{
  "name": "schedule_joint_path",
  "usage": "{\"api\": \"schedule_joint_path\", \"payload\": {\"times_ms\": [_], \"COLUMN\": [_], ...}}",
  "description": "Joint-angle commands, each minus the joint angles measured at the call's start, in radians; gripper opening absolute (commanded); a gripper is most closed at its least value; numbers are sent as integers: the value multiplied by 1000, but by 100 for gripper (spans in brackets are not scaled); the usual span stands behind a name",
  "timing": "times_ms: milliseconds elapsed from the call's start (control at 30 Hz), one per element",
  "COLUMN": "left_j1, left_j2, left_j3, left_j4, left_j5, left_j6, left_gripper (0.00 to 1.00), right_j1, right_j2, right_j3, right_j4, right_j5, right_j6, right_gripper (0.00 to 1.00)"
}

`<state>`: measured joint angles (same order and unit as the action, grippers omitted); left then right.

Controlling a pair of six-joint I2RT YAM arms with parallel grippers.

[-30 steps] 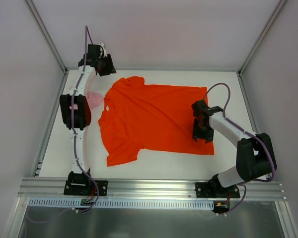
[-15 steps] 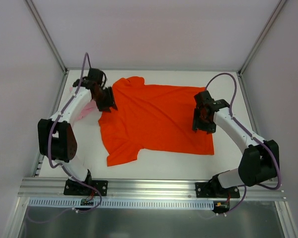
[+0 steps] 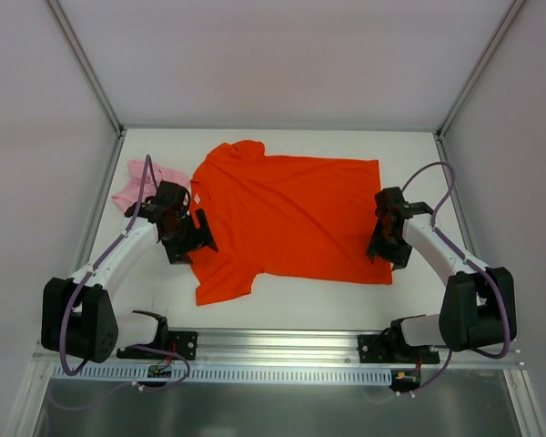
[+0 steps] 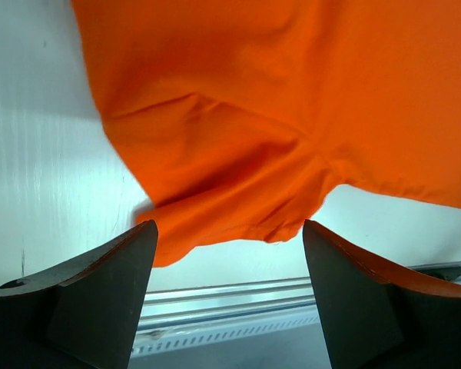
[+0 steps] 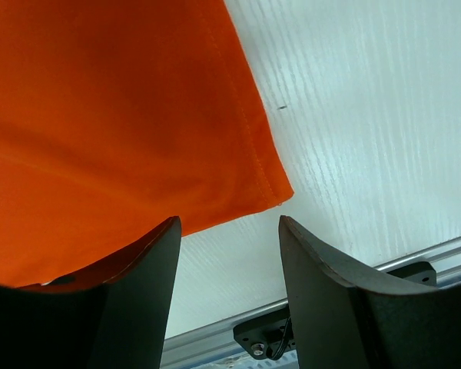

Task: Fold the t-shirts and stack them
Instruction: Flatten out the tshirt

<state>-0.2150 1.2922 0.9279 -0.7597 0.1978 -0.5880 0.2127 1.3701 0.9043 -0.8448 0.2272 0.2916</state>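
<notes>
Hovering open and empty, my left gripper (image 4: 227, 231) faces the orange t-shirt (image 4: 307, 84) by its sleeve (image 4: 223, 200), my right gripper (image 5: 229, 223) beside the hem corner (image 5: 276, 188); a shallow pinch could slip, bunching cloth.

Brightly and evenly lit from overhead, with only soft faint shadows, pale glare on the white worktop (image 4: 38, 154) beyond the left jaws, and dark, slightly blurred jaws nearest each wrist lens.
</notes>
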Motion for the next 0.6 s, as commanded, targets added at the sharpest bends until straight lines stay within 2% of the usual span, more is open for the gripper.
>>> {"api": "schedule_joint_path", "payload": {"times_ms": [0, 100, 267, 433, 567], "left_j1": [-24, -55, -69, -107, -148], "left_j2": [-56, -71, -71, -73, -67], "left_j3": [-109, -187, -279, -330, -345], "left_j4": [32, 53, 82, 111, 131], "left_j5": [-46, -141, -214, -163, -173], "left_j6": [-99, -139, -200, -242, -286], "left_gripper": [77, 76, 70, 62, 53], "right_j1": [-25, -39, -44, -44, -44], "right_j2": [-57, -83, -103, -108, -114], "right_j3": [-33, -70, -79, -82, -96], "right_j4": [9, 27, 35, 43, 58], "right_j5": [35, 44, 54, 61, 60], "right_j6": [72, 99, 101, 92, 89], "right_gripper": [58, 58, 58, 56, 54]}}
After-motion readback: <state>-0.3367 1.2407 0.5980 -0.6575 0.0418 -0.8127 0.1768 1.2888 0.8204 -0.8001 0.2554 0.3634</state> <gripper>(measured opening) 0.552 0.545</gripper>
